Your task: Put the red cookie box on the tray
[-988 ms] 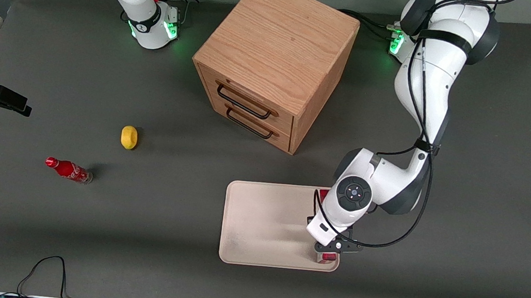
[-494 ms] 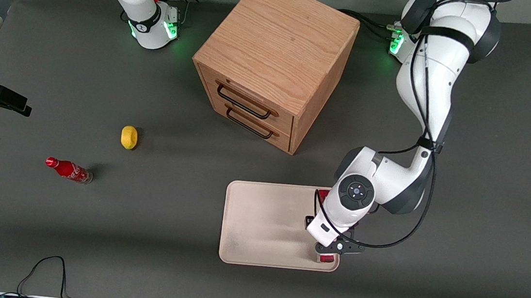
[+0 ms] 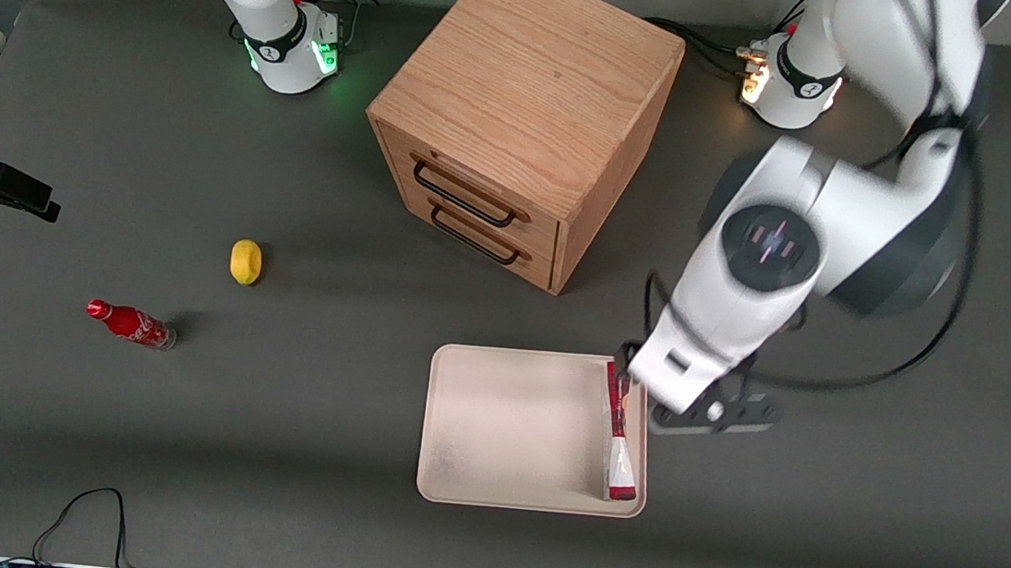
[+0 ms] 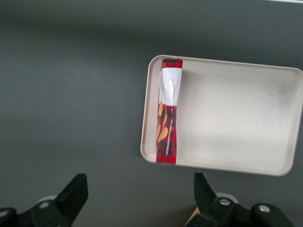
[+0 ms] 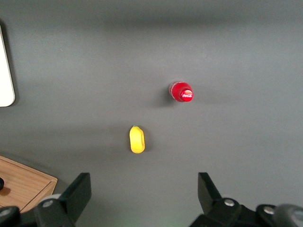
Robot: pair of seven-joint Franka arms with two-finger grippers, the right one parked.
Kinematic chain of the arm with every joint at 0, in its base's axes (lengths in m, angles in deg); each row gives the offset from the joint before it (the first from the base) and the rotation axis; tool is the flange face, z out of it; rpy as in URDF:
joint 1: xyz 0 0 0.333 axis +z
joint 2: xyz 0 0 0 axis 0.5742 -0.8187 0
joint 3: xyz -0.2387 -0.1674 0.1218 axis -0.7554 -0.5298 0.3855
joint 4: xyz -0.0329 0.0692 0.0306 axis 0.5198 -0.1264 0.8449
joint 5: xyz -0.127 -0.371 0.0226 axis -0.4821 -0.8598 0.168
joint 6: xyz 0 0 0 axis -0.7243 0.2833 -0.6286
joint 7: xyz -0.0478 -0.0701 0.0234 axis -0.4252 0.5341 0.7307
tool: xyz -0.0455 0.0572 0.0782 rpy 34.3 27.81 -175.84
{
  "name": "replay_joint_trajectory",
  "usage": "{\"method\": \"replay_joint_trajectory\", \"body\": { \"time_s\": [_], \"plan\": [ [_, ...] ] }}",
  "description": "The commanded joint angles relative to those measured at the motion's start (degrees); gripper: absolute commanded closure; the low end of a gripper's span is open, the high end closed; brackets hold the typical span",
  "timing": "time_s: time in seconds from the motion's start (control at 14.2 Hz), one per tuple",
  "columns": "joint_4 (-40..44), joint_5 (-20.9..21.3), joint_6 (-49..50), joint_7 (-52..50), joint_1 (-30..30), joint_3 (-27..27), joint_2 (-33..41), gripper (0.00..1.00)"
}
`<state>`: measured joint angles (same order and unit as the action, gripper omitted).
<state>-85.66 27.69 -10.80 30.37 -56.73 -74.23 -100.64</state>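
The red cookie box (image 3: 617,434) (image 4: 167,110) lies on the tray (image 3: 510,433) (image 4: 236,118), along the tray's short edge toward the working arm's end of the tabletop (image 3: 175,438), one end near the tray's corner closest to the front camera. It rests on a narrow side, slightly twisted, showing red tartan print with a white panel; no lettering on it can be read. The end effector (image 3: 707,410) (image 4: 137,203) is above the box and apart from it, raised over the tray's edge and the bare tabletop just beside it. In the left wrist view its two fingers (image 4: 71,198) stand wide apart with nothing between them, touching nothing.

Farther from the front camera than the tray stands a wooden cabinet (image 3: 521,119) with two drawers and dark wire handles. Toward the parked arm's end of the tabletop lie a yellow lemon (image 3: 245,261) (image 5: 137,139) and, nearer the front camera, a small red soda bottle (image 3: 131,324) (image 5: 182,91) bearing white Coca-Cola script.
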Motion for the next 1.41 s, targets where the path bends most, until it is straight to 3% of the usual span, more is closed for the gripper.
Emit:
{"method": "replay_joint_trajectory", "body": {
  "time_s": [0.0,0.14,0.35,0.71,0.99,1.34],
  "plan": [
    [-1.65,-2.24,5.07,0.02,0.32,0.29,4.83,0.00],
    [-1.73,-3.14,7.02,0.37,0.85,1.17,7.29,0.00],
    [-6.64,-3.14,9.48,6.22,6.73,0.99,12.82,0.00],
    [-20.34,-3.23,6.50,19.07,15.61,0.99,22.67,0.00],
    [-35.10,-3.49,-2.80,24.87,20.35,1.34,31.46,0.00],
    [-37.07,-4.90,-2.65,32.19,23.62,4.06,33.06,0.00]
  ]
}}
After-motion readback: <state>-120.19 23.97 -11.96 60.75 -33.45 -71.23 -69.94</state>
